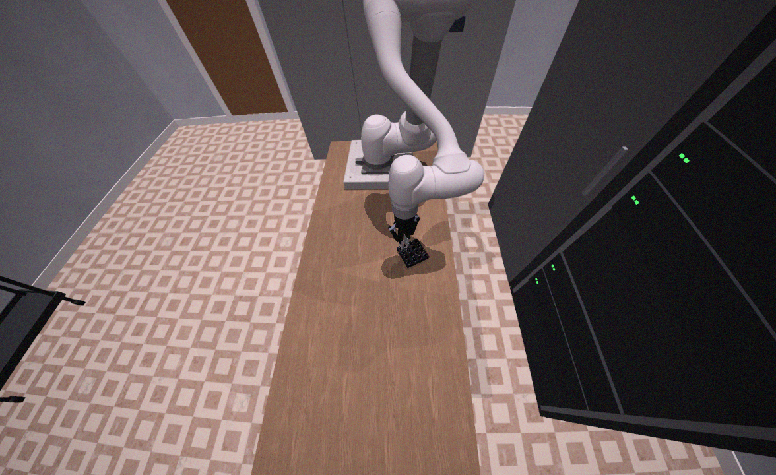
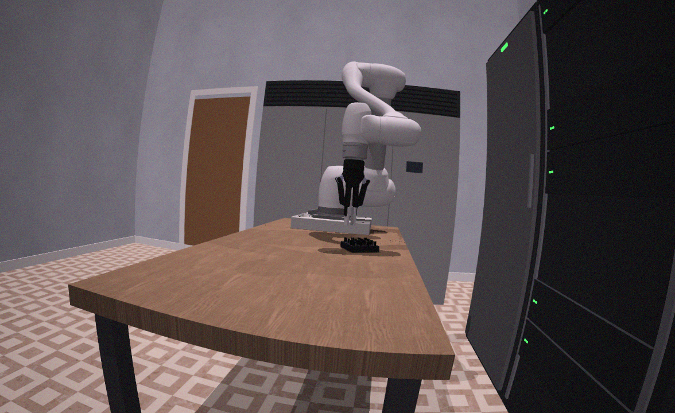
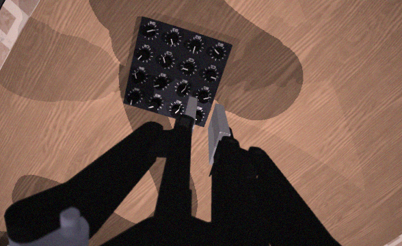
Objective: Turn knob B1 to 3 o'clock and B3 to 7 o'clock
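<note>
The black knob box (image 3: 177, 70) stands on the wooden table with several rows of black knobs, each with a white line. It also shows in the top view (image 1: 412, 254) and the exterior view (image 2: 360, 245). Its printed names are too small to read. My gripper (image 3: 202, 113) hangs point-down over the box's near right corner in the wrist view. Its left finger pad covers part of the knobs there. The fingers are drawn close with a small gap and nothing between them. In the exterior view the gripper's fingertips (image 2: 350, 221) stand a little above the knobs, apart from them.
The arm's grey base plate (image 1: 367, 171) sits on the table just behind the box. Tall dark cabinets (image 1: 662, 236) stand along the table's right side. The table's right edge is close to the box.
</note>
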Controlling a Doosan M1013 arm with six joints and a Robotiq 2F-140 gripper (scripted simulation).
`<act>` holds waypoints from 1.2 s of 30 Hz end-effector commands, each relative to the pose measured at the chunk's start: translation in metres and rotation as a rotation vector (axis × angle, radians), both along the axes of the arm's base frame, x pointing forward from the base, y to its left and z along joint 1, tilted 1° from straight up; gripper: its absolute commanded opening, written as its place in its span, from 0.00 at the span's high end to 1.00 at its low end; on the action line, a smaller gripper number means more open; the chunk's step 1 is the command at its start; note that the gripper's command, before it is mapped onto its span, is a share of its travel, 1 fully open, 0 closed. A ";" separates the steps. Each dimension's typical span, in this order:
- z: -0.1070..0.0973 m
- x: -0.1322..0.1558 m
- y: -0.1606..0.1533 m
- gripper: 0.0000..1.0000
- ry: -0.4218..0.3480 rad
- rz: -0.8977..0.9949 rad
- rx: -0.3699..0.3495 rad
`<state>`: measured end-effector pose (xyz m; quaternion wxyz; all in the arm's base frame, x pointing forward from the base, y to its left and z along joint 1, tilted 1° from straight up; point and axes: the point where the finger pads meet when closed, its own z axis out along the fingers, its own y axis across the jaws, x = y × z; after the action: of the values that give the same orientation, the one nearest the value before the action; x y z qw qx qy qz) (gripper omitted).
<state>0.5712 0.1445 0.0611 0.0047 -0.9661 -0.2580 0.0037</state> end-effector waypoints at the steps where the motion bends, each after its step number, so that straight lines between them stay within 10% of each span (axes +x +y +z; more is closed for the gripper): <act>1: 0.000 0.000 0.000 0.88 0.000 0.000 0.000; 36: -0.011 0.000 0.000 0.88 0.000 0.000 0.001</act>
<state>0.5712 0.1446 0.0521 0.0049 -0.9661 -0.2582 0.0038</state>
